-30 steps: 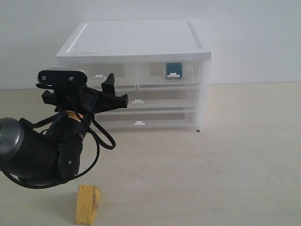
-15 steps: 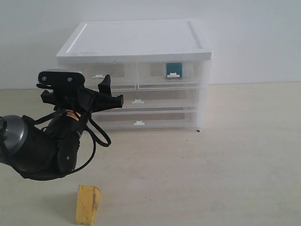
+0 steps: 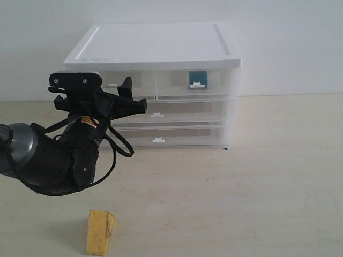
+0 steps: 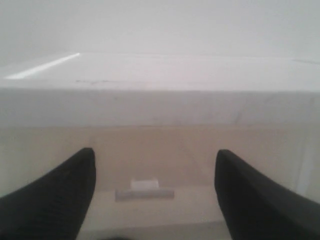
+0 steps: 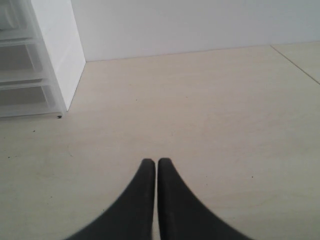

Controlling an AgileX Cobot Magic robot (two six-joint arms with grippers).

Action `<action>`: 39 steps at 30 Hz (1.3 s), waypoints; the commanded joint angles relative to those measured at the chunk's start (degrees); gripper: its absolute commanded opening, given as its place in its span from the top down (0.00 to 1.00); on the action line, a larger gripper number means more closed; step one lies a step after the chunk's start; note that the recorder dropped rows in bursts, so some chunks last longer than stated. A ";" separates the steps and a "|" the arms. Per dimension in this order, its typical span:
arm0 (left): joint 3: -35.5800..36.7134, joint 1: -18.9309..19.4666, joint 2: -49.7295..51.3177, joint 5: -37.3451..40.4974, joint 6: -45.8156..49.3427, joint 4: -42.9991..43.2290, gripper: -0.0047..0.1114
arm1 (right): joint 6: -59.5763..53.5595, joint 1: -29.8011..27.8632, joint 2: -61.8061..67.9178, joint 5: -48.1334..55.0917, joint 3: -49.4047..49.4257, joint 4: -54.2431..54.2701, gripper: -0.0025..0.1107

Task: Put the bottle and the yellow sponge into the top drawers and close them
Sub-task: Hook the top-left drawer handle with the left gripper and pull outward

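The yellow sponge [image 3: 100, 231] lies on the table near the front, left of centre, well apart from both grippers. The bottle [image 3: 197, 78] shows as a teal patch behind the front of the shut top right drawer [image 3: 177, 81]. The top left drawer [image 3: 143, 81] is shut too. My left gripper [image 3: 135, 95] hangs open just in front of it. In the left wrist view the open gripper [image 4: 155, 151] frames the drawer's white tab handle [image 4: 145, 189], with nothing between its fingers [image 4: 55, 195]. My right gripper [image 5: 152, 161] is shut and empty over bare table; the exterior view does not show it.
The white-topped cabinet [image 3: 155, 45] stands at the back against the wall, with two full-width drawers [image 3: 177, 115] below the top pair, both shut. Its side [image 5: 55, 55] shows in the right wrist view. The left arm's dark body [image 3: 48, 160] and looping cable sit left of the cabinet.
The left gripper dipped slightly left, then rose and moved back toward the top left drawer's front. The sponge and drawers have not moved.
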 commanded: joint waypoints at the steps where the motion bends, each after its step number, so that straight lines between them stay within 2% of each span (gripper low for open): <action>1: -1.77 0.79 0.29 3.51 -0.10 0.18 0.41 | -0.22 0.14 -0.30 -0.35 0.26 -0.28 0.98; 11: -1.65 0.79 1.01 3.81 2.17 -2.23 0.49 | -0.22 0.14 -0.30 -0.35 0.26 -0.28 0.98; 12: -1.65 0.79 1.01 3.71 2.52 -2.23 0.52 | -0.22 0.14 -0.30 -0.35 0.26 -0.28 0.98; 17: -1.65 0.79 1.01 1.87 2.90 -2.23 0.89 | -0.22 0.14 -0.30 -0.35 0.26 -0.28 0.98; 18: -1.65 0.79 1.01 1.87 2.90 -2.23 0.92 | -0.22 0.14 -0.30 -0.35 0.26 -0.28 0.98; 27: 3.08 0.12 -0.68 -1.18 2.90 -2.51 0.92 | -0.22 0.14 -0.30 -0.46 0.26 -0.28 0.98; 39: 13.72 -5.57 -9.44 -2.50 2.90 -6.77 0.92 | -0.22 0.14 -0.30 -0.46 0.26 -0.28 0.98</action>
